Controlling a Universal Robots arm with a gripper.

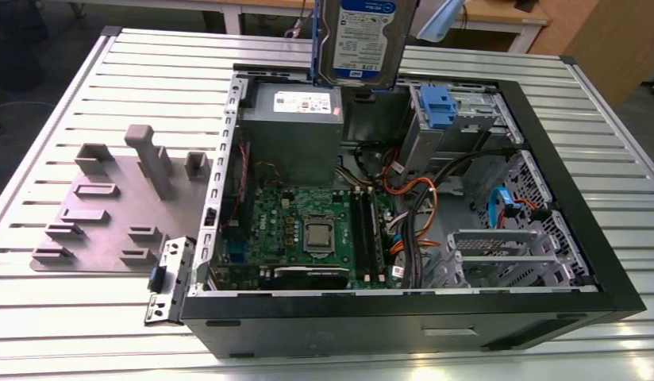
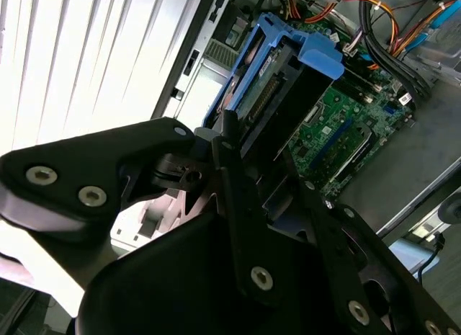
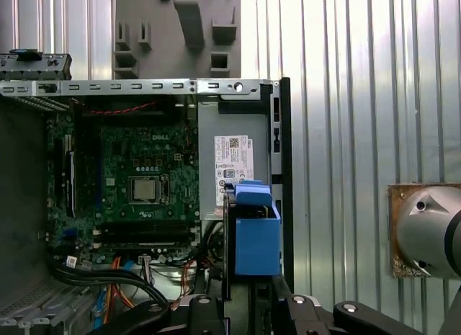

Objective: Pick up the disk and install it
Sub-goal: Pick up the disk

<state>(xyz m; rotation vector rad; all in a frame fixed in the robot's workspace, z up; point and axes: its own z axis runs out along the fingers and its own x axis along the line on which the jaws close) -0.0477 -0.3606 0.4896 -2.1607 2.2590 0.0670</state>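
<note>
- The computer case (image 1: 412, 329) lies on its side on the bench (image 1: 83, 317), toward the exterior view's right.
- A fixture plate (image 1: 105, 214) lies on the bench just beside the case, on the exterior view's left.
- Inside the case, the power supply box (image 1: 295, 131) sits at the far wall, and the motherboard (image 1: 305, 226) lies in front of it.
- The fixed drive caddy (image 1: 438, 107) sits to the exterior view's right of the power supply box; cables (image 1: 412, 198) run between it and the motherboard.
- The disk (image 1: 364, 40) stands upright above the case's far edge, over the gap between power supply box and fixed drive caddy, clamped between the jaws of the gripper (image 3: 252, 306).
</note>
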